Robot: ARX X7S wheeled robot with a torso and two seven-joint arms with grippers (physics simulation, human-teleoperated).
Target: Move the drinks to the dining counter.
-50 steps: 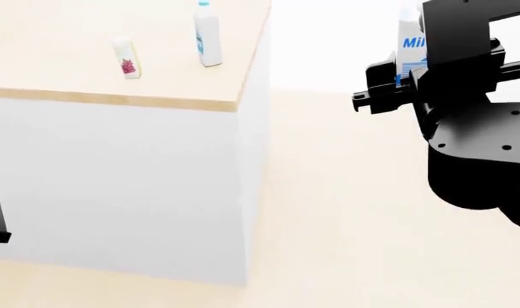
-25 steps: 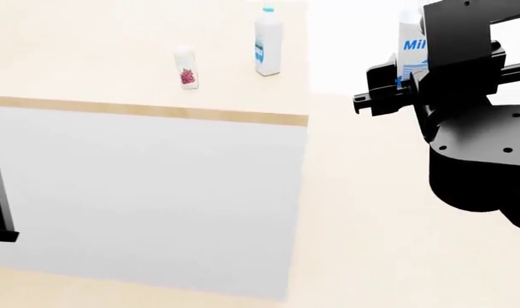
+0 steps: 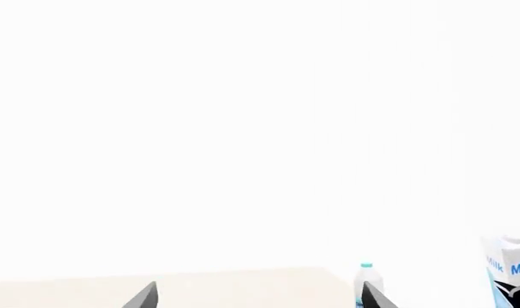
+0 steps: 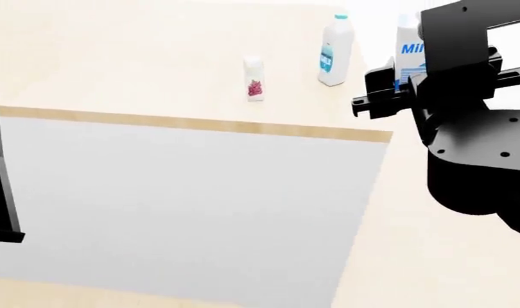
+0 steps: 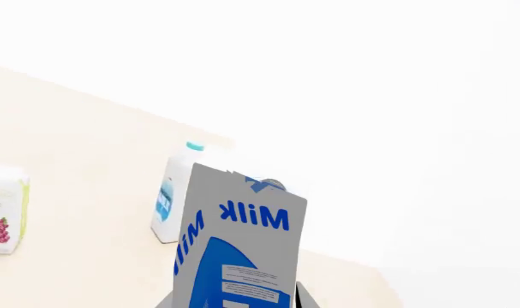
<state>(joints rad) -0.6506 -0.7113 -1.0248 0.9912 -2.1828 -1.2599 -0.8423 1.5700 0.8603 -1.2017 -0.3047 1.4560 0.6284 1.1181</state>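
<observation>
Head view looks down; all views share the bottle (image 4: 334, 51).

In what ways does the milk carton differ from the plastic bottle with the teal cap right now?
1. The milk carton is a box with flat sides; the plastic bottle is rounded, with a narrow neck.
2. The milk carton is held by the right hand, off the counter; the plastic bottle stands on the dining counter.
3. The milk carton shows big blue "Milk" lettering; the plastic bottle has a small blue label.

Both are mostly white.
</observation>
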